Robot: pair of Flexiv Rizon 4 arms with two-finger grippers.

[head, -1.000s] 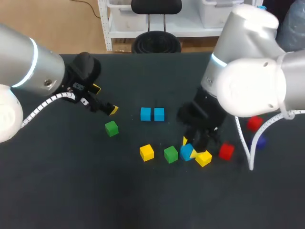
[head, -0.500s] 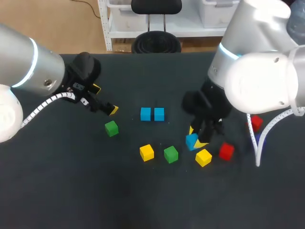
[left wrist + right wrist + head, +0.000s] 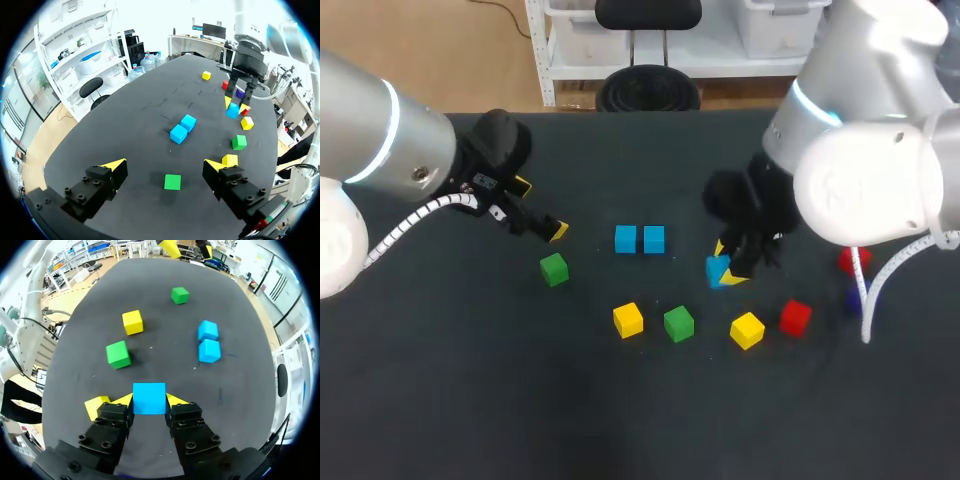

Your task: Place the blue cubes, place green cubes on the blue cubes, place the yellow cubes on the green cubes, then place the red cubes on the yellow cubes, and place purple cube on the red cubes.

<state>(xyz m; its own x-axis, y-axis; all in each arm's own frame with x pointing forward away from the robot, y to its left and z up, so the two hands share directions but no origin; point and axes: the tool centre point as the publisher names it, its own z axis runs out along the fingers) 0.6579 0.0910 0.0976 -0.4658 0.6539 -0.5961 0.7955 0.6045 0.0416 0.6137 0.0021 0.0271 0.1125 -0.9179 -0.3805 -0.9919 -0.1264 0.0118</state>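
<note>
Two blue cubes [image 3: 625,238] [image 3: 654,239] sit side by side mid-table. My right gripper [image 3: 725,268] is just to their right, shut on a third blue cube [image 3: 717,272] [image 3: 149,398] held off the table. Its jaws clamp the cube from both sides. Green cubes [image 3: 554,269] [image 3: 679,323], yellow cubes [image 3: 628,320] [image 3: 747,330] and a red cube [image 3: 795,317] lie loose. Another red cube [image 3: 853,260] and a purple cube [image 3: 860,296] are partly hidden behind my right arm's cable. My left gripper [image 3: 541,208] [image 3: 165,165] hangs open above the left green cube [image 3: 172,182].
One more yellow cube [image 3: 206,75] shows in the left wrist view, far beyond my right arm. The near part of the dark table [image 3: 520,400] holds no cubes.
My right gripper has lifted the blue cube out from between the green and yellow cubes and carried it away from the front edge, toward the blue pair. My left arm has kept still.
</note>
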